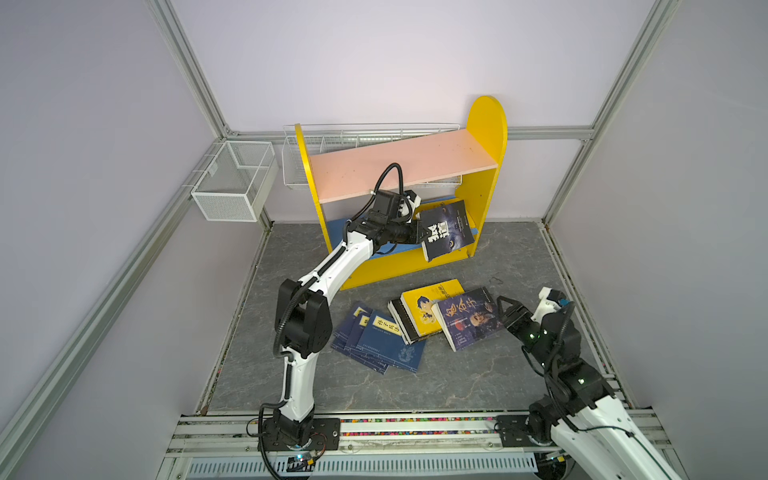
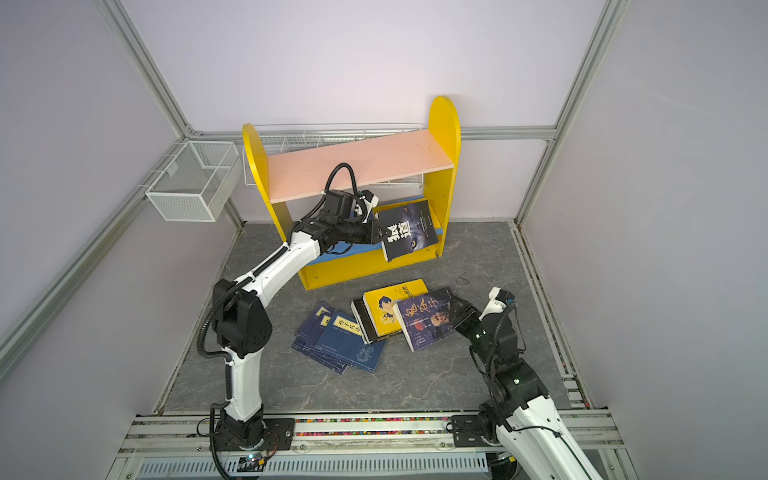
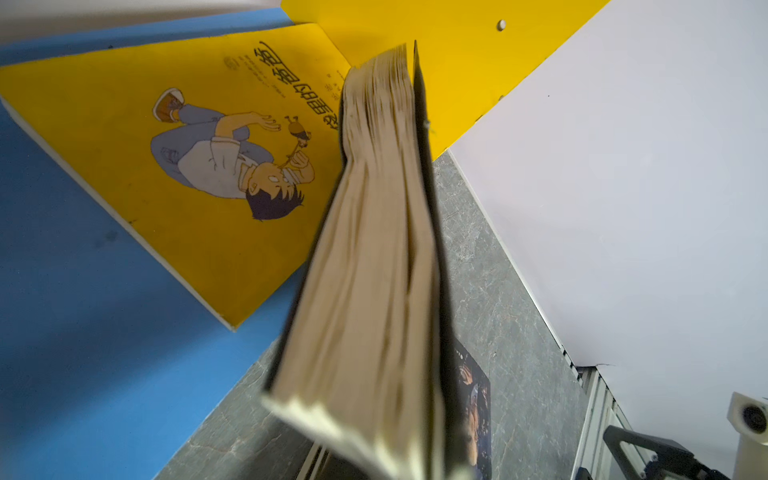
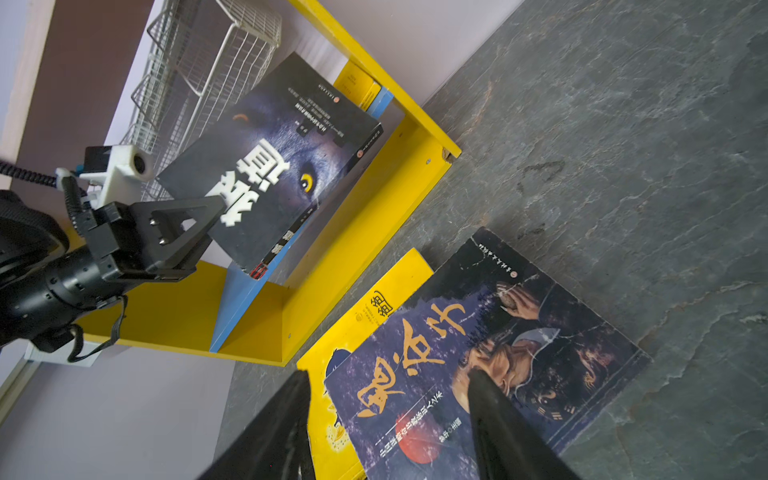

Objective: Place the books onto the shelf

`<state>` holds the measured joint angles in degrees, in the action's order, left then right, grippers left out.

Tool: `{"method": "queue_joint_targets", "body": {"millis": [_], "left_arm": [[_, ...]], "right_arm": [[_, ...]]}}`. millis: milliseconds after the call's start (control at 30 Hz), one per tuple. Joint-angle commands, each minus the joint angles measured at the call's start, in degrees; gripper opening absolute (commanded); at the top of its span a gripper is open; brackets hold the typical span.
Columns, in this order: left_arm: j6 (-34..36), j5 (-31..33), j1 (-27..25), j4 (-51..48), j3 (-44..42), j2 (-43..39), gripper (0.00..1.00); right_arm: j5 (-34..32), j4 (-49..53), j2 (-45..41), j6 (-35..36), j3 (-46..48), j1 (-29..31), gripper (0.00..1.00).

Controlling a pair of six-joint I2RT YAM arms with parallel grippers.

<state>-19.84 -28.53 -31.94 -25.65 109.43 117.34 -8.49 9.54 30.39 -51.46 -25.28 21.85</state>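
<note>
The yellow shelf (image 1: 486, 124) stands at the back, with a pink upper board (image 1: 399, 162) and a blue lower board (image 3: 83, 291). My left gripper (image 1: 419, 235) is shut on a dark book with a wolf's eye (image 4: 274, 166), held tilted over the lower board's right end. A yellow cartoon book (image 3: 187, 145) lies on that board behind it. On the floor lie a purple book (image 1: 469, 318), a yellow book (image 1: 424, 307) on a dark one, and navy books (image 1: 378, 340). My right gripper (image 4: 388, 374) hovers open over the purple book's edge.
A white wire mesh basket (image 1: 232, 178) hangs on the left frame. A long wire basket (image 1: 365, 133) sits behind the shelf. Aluminium rails border the grey stone floor (image 1: 457, 374); both arm bases stand on the front rail.
</note>
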Motion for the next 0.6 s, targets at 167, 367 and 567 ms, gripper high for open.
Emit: {"method": "queue_joint_targets", "body": {"millis": [167, 367, 567], "left_arm": [[-13.43, -1.30, 2.41, 21.68, -20.68, -11.68, 0.00], [-28.74, -1.55, 1.72, 41.95, -36.43, -19.79, 0.00], [-37.97, 0.21, -1.10, 54.24, -44.60, -25.75, 0.00]], "right_arm": [[15.19, -16.30, 10.85, 0.79, -3.73, 0.03, 0.76], [17.42, -24.75, 19.82, -2.77, -6.00, 0.03, 0.82], [18.94, -33.03, 27.22, -7.36, -7.27, 0.00, 0.82]]}}
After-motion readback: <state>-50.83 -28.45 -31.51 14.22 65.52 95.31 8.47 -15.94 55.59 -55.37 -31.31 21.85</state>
